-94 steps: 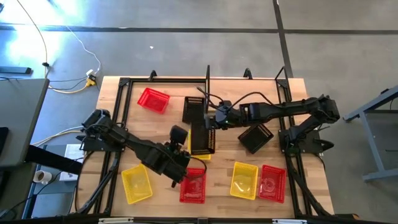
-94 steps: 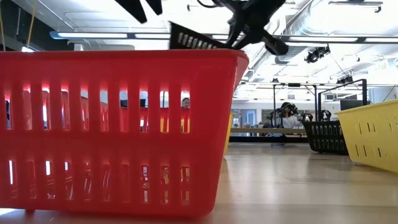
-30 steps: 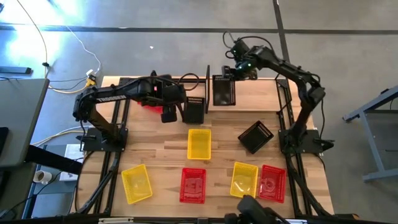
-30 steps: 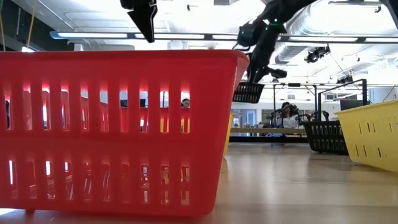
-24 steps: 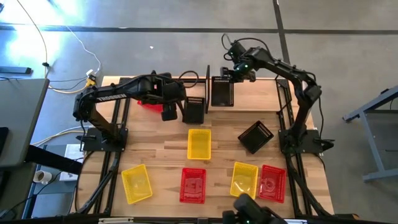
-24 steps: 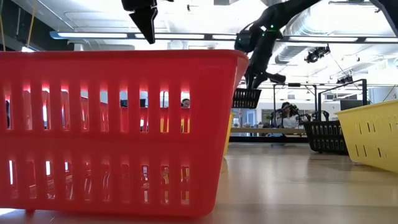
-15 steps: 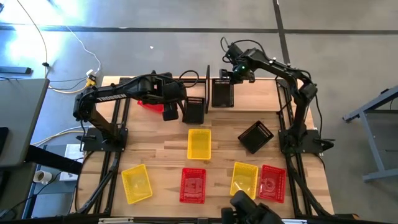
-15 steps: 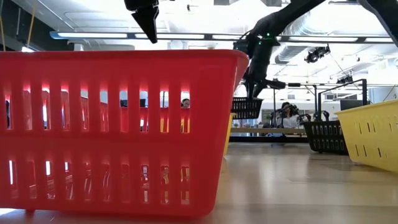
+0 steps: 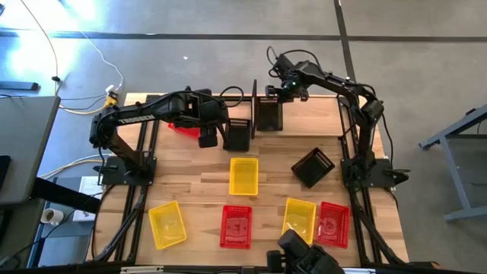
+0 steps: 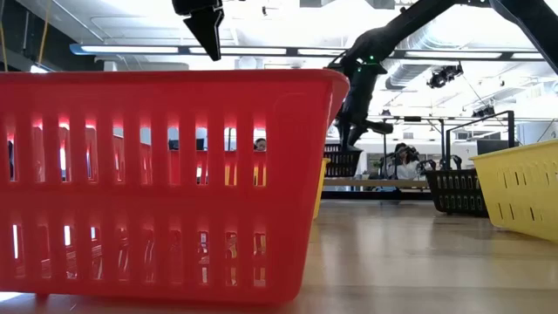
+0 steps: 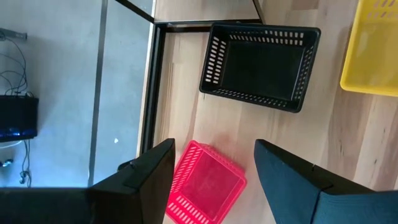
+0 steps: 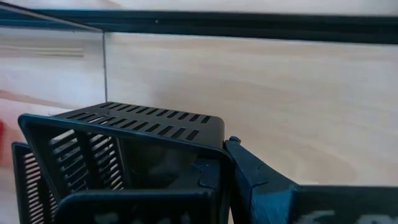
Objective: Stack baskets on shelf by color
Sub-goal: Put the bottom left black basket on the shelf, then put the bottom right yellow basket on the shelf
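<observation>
At the far edge of the bench (image 9: 190, 179), we're watching the right end effector (image 9: 275, 91) clamping the rim of a black basket (image 9: 268, 114), holding it over the shelf (image 9: 253, 95) beside another black basket (image 9: 237, 135). We're seeing the left end effector (image 9: 207, 139) hanging open near a red basket (image 11: 205, 190), carrying nothing.

In the high view the left arm reaches from its base at the left edge toward the upper centre, its wrist bent downward, and the left tool (image 9: 206, 138) hangs there with its fingers (image 11: 147, 180) partly open and nothing between them. The right arm rises from its base at the right and arches to the top centre, where the right tool (image 9: 278, 93) is clamped on a black basket (image 9: 268, 113).
</observation>
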Controlling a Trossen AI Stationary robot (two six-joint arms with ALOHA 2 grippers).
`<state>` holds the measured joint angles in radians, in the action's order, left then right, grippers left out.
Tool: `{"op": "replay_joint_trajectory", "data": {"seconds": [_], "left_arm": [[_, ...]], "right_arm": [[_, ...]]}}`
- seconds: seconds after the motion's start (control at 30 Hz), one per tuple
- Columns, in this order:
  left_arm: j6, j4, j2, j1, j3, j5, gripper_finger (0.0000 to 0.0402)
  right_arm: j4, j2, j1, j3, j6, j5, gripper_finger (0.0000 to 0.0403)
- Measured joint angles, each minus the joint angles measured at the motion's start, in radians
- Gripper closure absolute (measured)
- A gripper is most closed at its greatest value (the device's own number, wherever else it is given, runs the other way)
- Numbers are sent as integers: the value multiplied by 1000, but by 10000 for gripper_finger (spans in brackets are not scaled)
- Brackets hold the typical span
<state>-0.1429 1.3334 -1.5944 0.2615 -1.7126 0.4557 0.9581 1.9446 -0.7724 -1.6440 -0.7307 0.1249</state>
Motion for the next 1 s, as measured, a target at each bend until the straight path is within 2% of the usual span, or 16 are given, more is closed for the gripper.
{"op": "replay_joint_trajectory", "data": {"seconds": [0.6, 1.0], "left_arm": [[0, 0, 0, 0, 0, -1, 192], [0, 0, 0, 0, 0, 0, 192]], "right_arm": [[-18, 0, 1, 7, 32, -19, 402], [-46, 0, 1, 7, 32, -20, 348]]}}
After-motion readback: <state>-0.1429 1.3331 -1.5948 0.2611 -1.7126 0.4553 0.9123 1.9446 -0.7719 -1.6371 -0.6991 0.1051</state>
